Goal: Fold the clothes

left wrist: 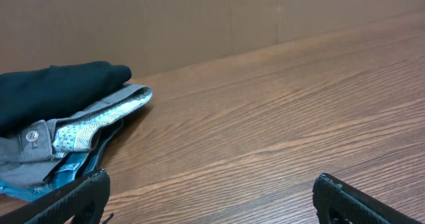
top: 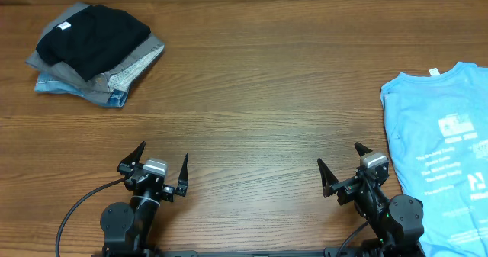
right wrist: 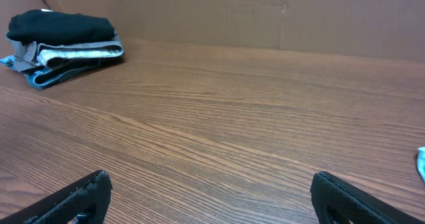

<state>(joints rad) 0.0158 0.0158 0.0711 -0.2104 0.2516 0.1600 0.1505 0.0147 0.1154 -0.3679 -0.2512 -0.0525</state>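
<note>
Lying flat, blue T-shirt (top: pixel 427 112), lettering (top: pixel 438 168) illegible

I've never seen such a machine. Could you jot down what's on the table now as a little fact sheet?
table: brown wood grain
left gripper: open, holding nothing
right gripper: open, holding nothing
blue T-shirt: lying unfolded at the right edge, beside the right gripper
folded stack: far left, black garment on top

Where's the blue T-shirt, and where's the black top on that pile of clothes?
blue T-shirt (top: pixel 423 104), overhead view, plain fabric just below the collar.
black top (top: pixel 95 30), overhead view, middle of its folded upper side.
</note>
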